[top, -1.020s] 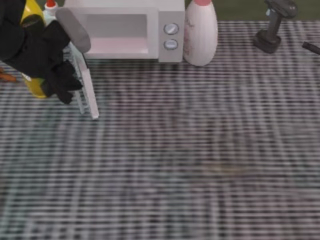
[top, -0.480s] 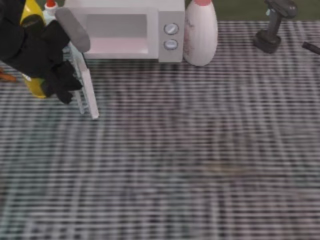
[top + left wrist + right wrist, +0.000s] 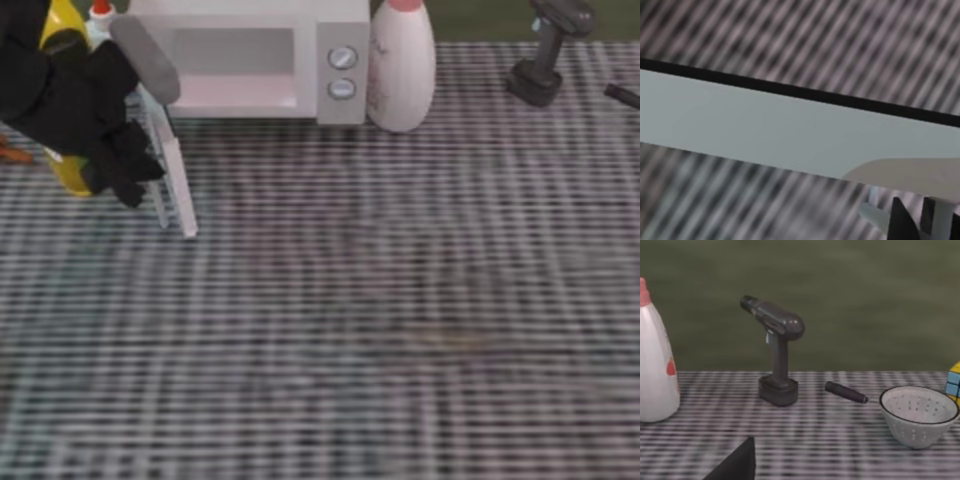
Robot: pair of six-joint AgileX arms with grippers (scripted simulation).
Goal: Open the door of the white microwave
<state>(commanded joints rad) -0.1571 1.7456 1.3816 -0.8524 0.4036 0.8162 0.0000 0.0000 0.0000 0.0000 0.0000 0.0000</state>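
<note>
The white microwave (image 3: pixel 250 20) stands at the table's back left, its two knobs (image 3: pixel 342 72) on the right of its front. Its pale inside (image 3: pixel 240 70) shows. The door (image 3: pixel 182 190) is swung out to the left and stands edge-on, pointing toward the table's front. My left gripper (image 3: pixel 140 172) sits just left of the door, shut on the door's pale handle bar (image 3: pixel 160 195). In the left wrist view the door (image 3: pixel 790 130) fills a wide pale band, and the dark fingertips (image 3: pixel 902 222) flank the handle. My right gripper (image 3: pixel 737 465) shows only as a dark wedge, parked outside the top view.
A white pink-capped bottle (image 3: pixel 402 70) stands right of the microwave. A dark drill (image 3: pixel 545 50) and a dark stick (image 3: pixel 622 95) are at the back right. A yellow object (image 3: pixel 65 170) and a small red-capped bottle (image 3: pixel 100 12) lie behind my left arm. A white bowl (image 3: pixel 917 415) sits farther right.
</note>
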